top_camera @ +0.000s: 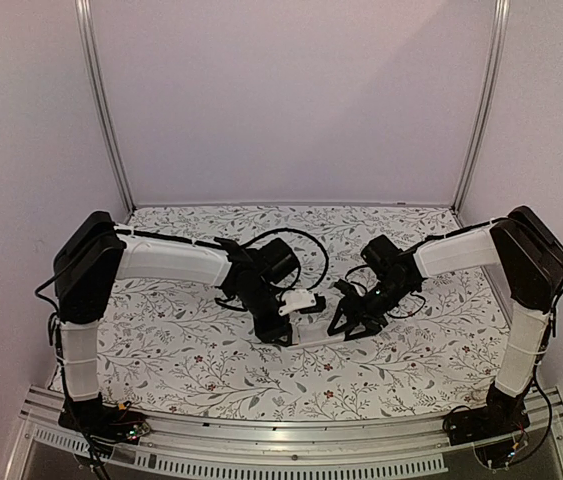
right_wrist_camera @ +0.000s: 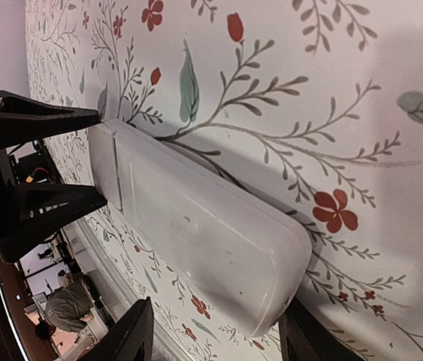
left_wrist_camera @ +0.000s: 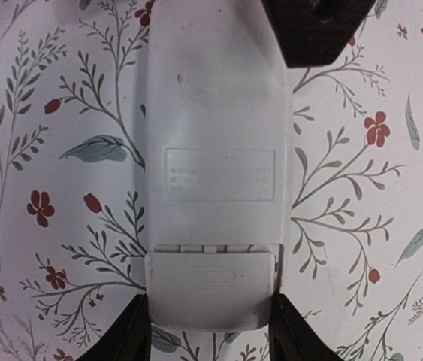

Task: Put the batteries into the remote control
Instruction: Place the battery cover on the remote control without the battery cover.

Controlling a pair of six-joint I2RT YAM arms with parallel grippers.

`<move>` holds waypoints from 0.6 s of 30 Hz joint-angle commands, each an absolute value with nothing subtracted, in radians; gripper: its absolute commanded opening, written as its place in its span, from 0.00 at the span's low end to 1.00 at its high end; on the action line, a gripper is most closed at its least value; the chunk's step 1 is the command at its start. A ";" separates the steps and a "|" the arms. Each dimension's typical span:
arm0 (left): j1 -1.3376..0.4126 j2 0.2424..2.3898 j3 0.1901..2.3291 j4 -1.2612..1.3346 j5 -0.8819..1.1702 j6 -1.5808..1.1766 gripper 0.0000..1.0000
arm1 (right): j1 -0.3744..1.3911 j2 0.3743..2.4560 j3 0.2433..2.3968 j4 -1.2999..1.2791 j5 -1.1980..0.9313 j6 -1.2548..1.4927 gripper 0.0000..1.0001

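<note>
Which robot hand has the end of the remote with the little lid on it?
The left gripper: it holds the remote control by the end that carries the small cover. The right gripper sits around the opposite, plain rounded end.

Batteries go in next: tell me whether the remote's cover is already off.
No, the cover sits closed on the remote control's back.

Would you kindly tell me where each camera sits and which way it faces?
Top external: above and behind the bases, facing down and forward over the table; left arm and right arm show whole.
Left wrist: on the left arm, facing down at the remote, plain back up; its fingers flank the cover end.
Right wrist: on the right arm, facing along the remote towards the left gripper; its fingers show at the bottom.
Shared: both wrist views show the remote.
</note>
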State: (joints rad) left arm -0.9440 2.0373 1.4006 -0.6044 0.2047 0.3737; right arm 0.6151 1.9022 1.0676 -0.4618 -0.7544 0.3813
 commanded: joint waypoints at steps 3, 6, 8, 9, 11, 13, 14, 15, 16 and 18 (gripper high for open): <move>-0.956 2.087 1.412 -0.608 0.264 0.379 0.48 | 0.625 1.940 1.055 -0.445 -0.749 0.379 0.56; -0.958 2.093 1.421 -0.607 0.275 0.375 0.48 | 0.625 1.940 1.054 -0.446 -0.754 0.379 0.54; -0.959 2.101 1.430 -0.609 0.276 0.373 0.48 | 0.624 1.939 1.054 -0.444 -0.757 0.378 0.53; -0.959 2.106 1.436 -0.610 0.276 0.373 0.48 | 0.624 1.940 1.053 -0.444 -0.760 0.379 0.53; -0.959 2.113 1.441 -0.611 0.276 0.371 0.48 | 0.625 1.940 1.053 -0.440 -0.763 0.379 0.52; -0.959 2.118 1.445 -0.615 0.276 0.371 0.50 | 0.625 1.940 1.054 -0.441 -0.763 0.379 0.52; -0.959 2.121 1.445 -0.614 0.270 0.370 0.51 | 0.624 1.938 1.052 -0.442 -0.762 0.380 0.52; -0.959 2.121 1.445 -0.615 0.269 0.370 0.52 | 0.625 1.939 1.051 -0.443 -0.762 0.380 0.52; -0.959 2.121 1.444 -0.617 0.267 0.370 0.54 | 0.625 1.939 1.050 -0.443 -0.762 0.379 0.52; -0.958 2.116 1.439 -0.619 0.258 0.367 0.57 | 0.624 1.938 1.050 -0.444 -0.761 0.379 0.51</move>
State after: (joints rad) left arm -0.9413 2.0651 1.4410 -0.6479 0.2180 0.3729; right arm 0.6128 1.9053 1.0668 -0.4625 -0.7528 0.3820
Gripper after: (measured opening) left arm 0.543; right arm 0.515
